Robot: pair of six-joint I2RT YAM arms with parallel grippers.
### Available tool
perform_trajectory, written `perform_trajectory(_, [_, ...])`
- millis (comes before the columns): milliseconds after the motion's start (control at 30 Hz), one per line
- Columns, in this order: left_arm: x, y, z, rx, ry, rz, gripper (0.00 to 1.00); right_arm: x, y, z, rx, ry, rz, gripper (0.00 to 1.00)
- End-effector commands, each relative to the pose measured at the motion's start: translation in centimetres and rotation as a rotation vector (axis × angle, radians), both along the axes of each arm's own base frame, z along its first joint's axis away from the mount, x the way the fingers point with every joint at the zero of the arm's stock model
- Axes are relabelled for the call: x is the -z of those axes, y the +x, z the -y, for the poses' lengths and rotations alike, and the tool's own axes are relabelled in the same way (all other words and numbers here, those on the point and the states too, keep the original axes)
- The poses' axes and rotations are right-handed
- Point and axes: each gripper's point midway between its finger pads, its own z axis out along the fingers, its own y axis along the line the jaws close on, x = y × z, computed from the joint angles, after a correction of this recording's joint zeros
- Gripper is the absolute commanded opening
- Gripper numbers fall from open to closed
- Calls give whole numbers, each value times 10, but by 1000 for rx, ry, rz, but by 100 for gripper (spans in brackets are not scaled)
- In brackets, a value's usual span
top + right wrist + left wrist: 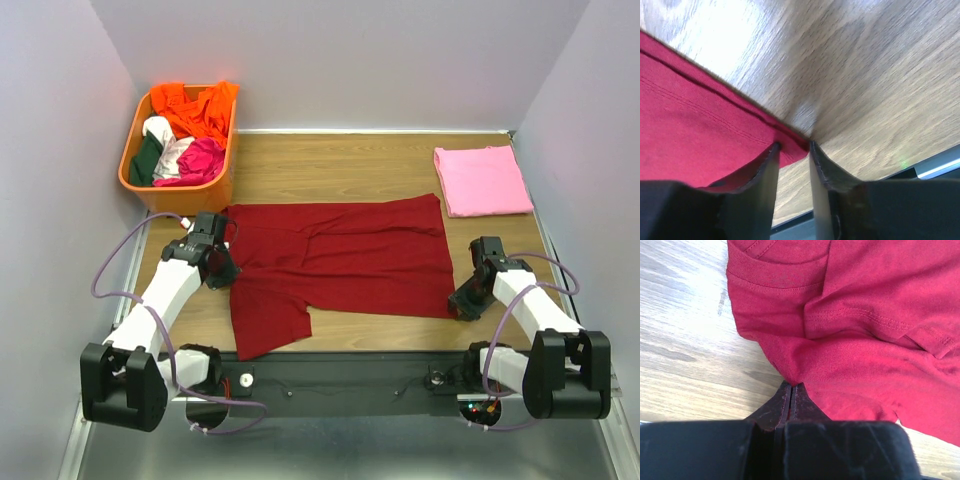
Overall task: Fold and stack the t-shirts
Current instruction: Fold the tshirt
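Note:
The maroon t-shirt (340,260) lies spread on the wooden table, partly folded, with one sleeve pointing to the near edge. My left gripper (222,268) is at its left edge near the collar. In the left wrist view the gripper (791,387) is shut on a pinch of the maroon t-shirt (865,340). My right gripper (462,303) is at the shirt's near right corner. In the right wrist view it (794,145) is open, with the hem corner of the shirt (690,115) between its fingers. The pink t-shirt (482,180) lies folded at the back right.
An orange basket (185,192) full of mixed clothes stands at the back left, close behind my left gripper. The table's near edge and a metal rail (935,167) run just beside my right gripper. Grey walls close in on three sides.

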Motion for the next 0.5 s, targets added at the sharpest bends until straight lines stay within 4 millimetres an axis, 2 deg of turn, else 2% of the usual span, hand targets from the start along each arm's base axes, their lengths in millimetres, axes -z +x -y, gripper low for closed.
perform_trajectory(0, [-6,0,-1,14,-1,31,0,-2,11,7,44,-33,39,28])
perform_trajectory(67, [-6,-2,0,15,-4,24,0,-2,10,6,39,-28,36,19])
perform_trajectory(100, [-7,-2,1,18,-9,25,0,-3,12,7,32,-29,44,11])
perform_trajectory(200, [-10,-3,0,16,-10,33,0,-7,13,7,23,-31,51,3])
perform_trajectory(467, [-16,-20,-1,7,-18,8,0,-47,26,4,3,-17,144,1])
